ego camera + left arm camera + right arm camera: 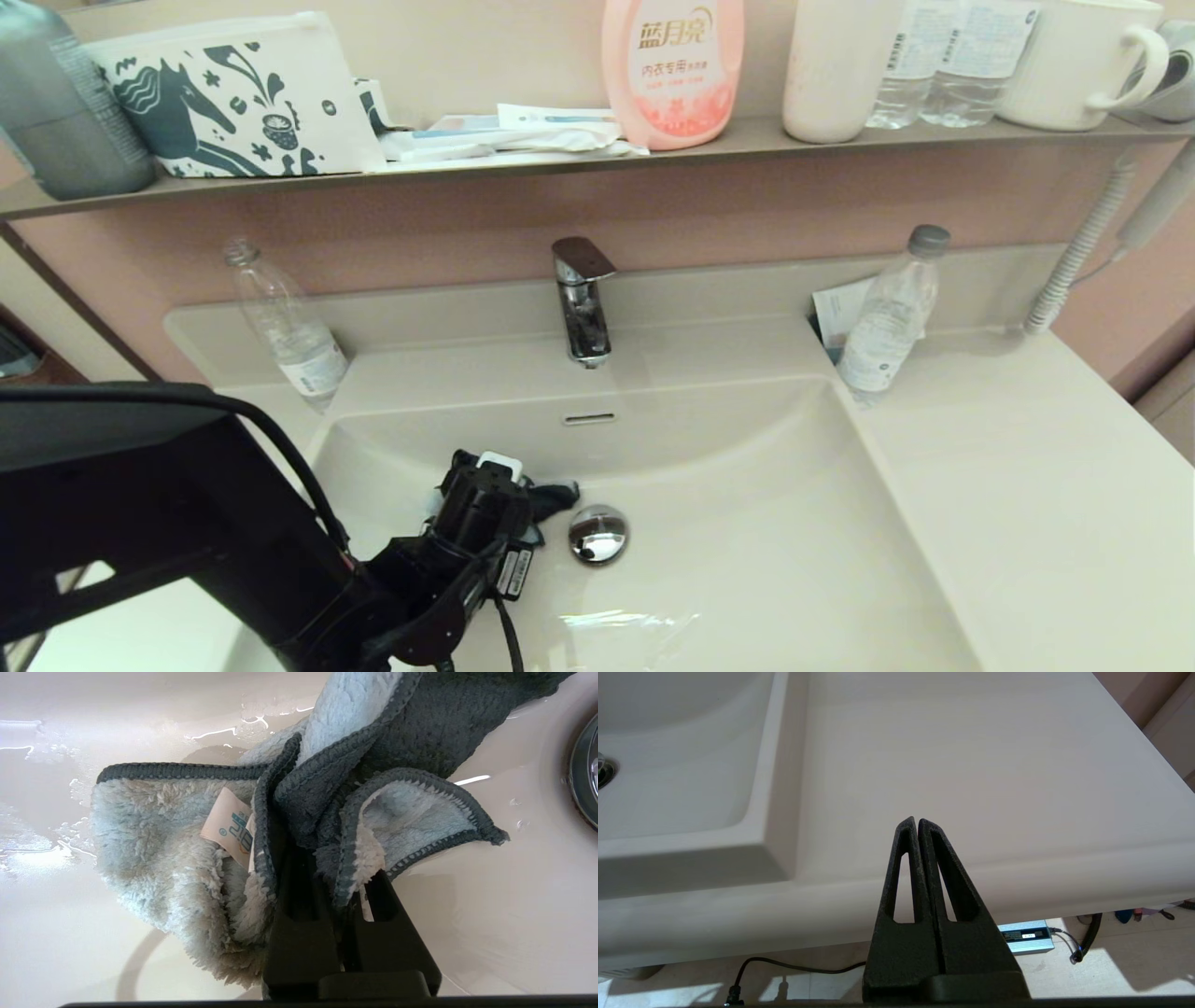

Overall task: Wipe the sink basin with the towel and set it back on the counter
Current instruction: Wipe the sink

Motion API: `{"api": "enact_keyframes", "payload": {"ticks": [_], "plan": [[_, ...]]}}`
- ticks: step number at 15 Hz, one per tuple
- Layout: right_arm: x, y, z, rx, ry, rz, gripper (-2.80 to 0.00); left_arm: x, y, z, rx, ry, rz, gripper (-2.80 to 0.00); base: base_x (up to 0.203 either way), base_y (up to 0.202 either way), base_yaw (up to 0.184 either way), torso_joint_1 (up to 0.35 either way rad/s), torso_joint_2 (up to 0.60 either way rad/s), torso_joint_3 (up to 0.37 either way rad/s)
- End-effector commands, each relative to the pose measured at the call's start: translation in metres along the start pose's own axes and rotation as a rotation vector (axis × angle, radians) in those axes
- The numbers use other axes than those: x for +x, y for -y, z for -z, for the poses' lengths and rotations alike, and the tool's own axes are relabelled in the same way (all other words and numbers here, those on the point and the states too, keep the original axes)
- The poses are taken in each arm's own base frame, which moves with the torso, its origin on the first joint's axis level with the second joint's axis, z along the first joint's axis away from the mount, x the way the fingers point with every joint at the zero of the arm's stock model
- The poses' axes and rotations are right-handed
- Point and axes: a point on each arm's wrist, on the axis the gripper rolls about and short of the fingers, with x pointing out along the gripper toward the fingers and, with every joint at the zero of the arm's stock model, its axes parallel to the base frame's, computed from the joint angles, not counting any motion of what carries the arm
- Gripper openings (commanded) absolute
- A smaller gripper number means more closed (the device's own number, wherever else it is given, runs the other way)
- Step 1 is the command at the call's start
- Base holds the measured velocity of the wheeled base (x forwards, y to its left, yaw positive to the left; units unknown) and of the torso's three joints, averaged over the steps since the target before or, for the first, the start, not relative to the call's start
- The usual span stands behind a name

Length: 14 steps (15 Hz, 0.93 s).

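Cream-white and glossy, the sink basin [747, 523] fills the middle of the head view, with its round chrome drain plug [597, 534] on the floor of the bowl below the faucet [583, 299]. The left gripper [485, 485] reaches down into the basin just beside the drain plug, on the robot's left of it, and a dark corner of the towel [558, 493] shows past its body, close to the plug. The counter [1046, 504] spreads flat on the far side of the plug from that arm, and two clear plastic bottles [885, 322] stand at the back corners of the bowl. In the left wrist view the fingers [299, 891] are pinched on a bunched fold of the towel [159, 840], which lies crumpled on the wet basin [70, 933] floor, light fluffy side and charcoal side both showing, with the rim of the drain plug [584, 765] near its edge. In the right wrist view the right gripper [918, 823] hangs over the counter's [971, 756] front edge, well apart from the drain plug [605, 770], its fingers pressed together on nothing.
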Motion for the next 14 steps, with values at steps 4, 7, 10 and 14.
{"api": "enact_keyframes", "payload": {"ticks": [4,7,10,14], "plan": [[0.0,0.0,0.0,-0.001,-0.002,0.0,-2.8,0.02,-0.039,-0.002,0.012,-0.053,-0.103,-2.8,0.0,0.0,0.0,0.0,0.0,0.0],[0.0,0.0,0.0,-0.001,-0.002,0.0,-2.8,0.021,-0.054,-0.007,0.026,-0.048,-0.137,-2.8,0.0,0.0,0.0,0.0,0.0,0.0],[0.0,0.0,0.0,-0.001,-0.002,0.0,-2.8,0.016,-0.054,-0.009,0.028,-0.035,-0.135,-2.8,0.0,0.0,0.0,0.0,0.0,0.0],[0.0,0.0,0.0,-0.001,-0.002,0.0,-2.8,0.01,-0.06,-0.014,0.052,-0.017,-0.167,-2.8,0.0,0.0,0.0,0.0,0.0,0.0]]}}
